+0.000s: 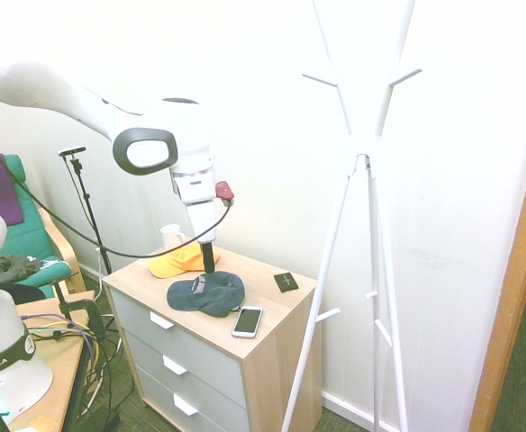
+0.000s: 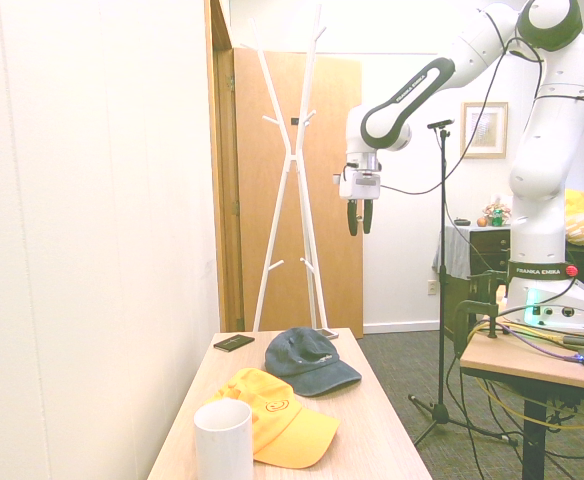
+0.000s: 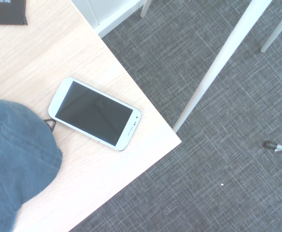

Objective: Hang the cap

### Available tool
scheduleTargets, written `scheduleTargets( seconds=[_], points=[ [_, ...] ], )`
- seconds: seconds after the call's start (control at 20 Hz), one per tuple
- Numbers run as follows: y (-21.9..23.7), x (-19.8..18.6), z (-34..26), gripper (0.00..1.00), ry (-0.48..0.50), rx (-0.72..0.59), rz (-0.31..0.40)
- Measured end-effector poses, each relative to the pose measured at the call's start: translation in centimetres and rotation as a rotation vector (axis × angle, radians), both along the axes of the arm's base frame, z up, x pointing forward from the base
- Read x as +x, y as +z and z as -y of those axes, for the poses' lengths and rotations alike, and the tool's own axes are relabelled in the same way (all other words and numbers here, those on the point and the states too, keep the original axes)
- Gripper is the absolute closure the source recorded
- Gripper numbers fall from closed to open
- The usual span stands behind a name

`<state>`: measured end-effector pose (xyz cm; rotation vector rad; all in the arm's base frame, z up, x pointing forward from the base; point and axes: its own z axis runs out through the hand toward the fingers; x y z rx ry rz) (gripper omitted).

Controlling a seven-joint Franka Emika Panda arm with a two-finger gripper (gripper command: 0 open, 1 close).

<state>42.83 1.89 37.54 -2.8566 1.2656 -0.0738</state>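
On top of the pale wood dresser with grey drawer fronts (image 1: pixel 187 346), the dark navy-grey fabric baseball cap with a curved brim and small pale lettering (image 2: pixel 307 361) lies beside an orange-yellow cap with a small printed face (image 2: pixel 278 417). A white smartphone with a dark screen (image 3: pixel 96 113) rests near the navy cap, close to a corner of the top; a small flat black card-like item (image 2: pixel 234 343) and a white cylindrical mug (image 2: pixel 224 440) share the surface. Above them hangs the white arm's black-fingered gripper (image 2: pixel 360 218), pointing down with its two fingers parted as wide as they seem to go and nothing between them; the second exterior view shows it well clear of both caps. The tall white coat rack with slanting legs and short pegs (image 1: pixel 385 225) stands just past the dresser, and its pegs visible in the exterior views carry no cap. So the task looks to be at its very start: the cap is neither gripped nor lifted, and all of the hanging remains. What is left, as I judge it, is to line up over the navy cap, lower, pinch the fabric, raise it clear of the phone, carry it across and settle it securely over a peg before letting go.
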Motion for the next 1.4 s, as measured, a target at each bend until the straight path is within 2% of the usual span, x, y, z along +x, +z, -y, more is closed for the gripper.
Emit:
scheduleTargets(
  seconds=[0.2,0.6,0.8,1.4],
  points=[
    [-0.7,0.0,-1.4,0.00,0.035,-0.005,-0.011],
    [-8.3,0.2,-13.2,0.00,0.185,-0.009,-0.002],
    [-12.0,1.1,-15.9,0.00,0.256,-0.011,0.048],
    [-20.0,4.0,-22.6,0.00,0.367,-0.061,0.120]
  ],
)
